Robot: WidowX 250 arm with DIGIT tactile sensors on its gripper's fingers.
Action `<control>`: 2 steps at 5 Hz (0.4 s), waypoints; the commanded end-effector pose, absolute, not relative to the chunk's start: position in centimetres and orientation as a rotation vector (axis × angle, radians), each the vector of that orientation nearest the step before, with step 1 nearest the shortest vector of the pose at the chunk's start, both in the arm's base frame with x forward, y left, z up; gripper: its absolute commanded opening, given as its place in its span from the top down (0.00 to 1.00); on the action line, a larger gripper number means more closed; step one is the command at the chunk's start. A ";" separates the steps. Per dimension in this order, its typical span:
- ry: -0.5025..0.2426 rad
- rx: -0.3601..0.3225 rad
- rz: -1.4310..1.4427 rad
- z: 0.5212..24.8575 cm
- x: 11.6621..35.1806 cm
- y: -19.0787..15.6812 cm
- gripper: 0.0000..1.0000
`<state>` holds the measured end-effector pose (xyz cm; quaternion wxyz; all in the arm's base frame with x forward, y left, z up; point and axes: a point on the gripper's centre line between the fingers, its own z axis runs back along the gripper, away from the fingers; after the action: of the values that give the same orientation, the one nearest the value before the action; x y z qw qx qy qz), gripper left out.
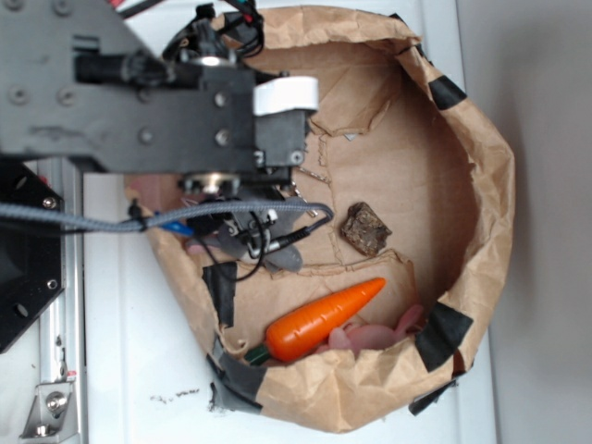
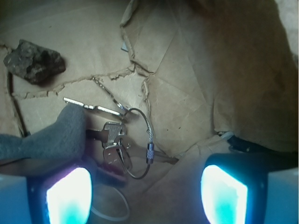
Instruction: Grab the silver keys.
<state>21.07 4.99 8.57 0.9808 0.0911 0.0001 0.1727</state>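
The silver keys (image 2: 112, 136) lie on crumpled brown paper in the wrist view, left of centre, strung on a thin wire ring (image 2: 150, 135) with a small screw clasp. One flat key (image 2: 93, 107) points away to the left. My gripper (image 2: 145, 196) is open, its two glowing pads (image 2: 68, 196) low in the frame. The keys sit just beyond the gap, nearer the left pad, with nothing between the pads. In the exterior view the arm (image 1: 185, 120) hides the keys.
A grey plush (image 2: 51, 135) lies against the keys on their left. A dark rock (image 1: 364, 228) sits on the paper floor. An orange carrot (image 1: 324, 319) and something pink (image 1: 379, 333) lie by the near wall of the paper-lined basket (image 1: 481, 213).
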 end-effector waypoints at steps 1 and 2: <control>-0.048 0.242 0.424 7.9 22.9 8.1 0.00; -0.072 0.204 0.403 8.7 22.7 8.4 0.00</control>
<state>22.02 7.22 6.79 0.9770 0.1027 -0.0032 0.1871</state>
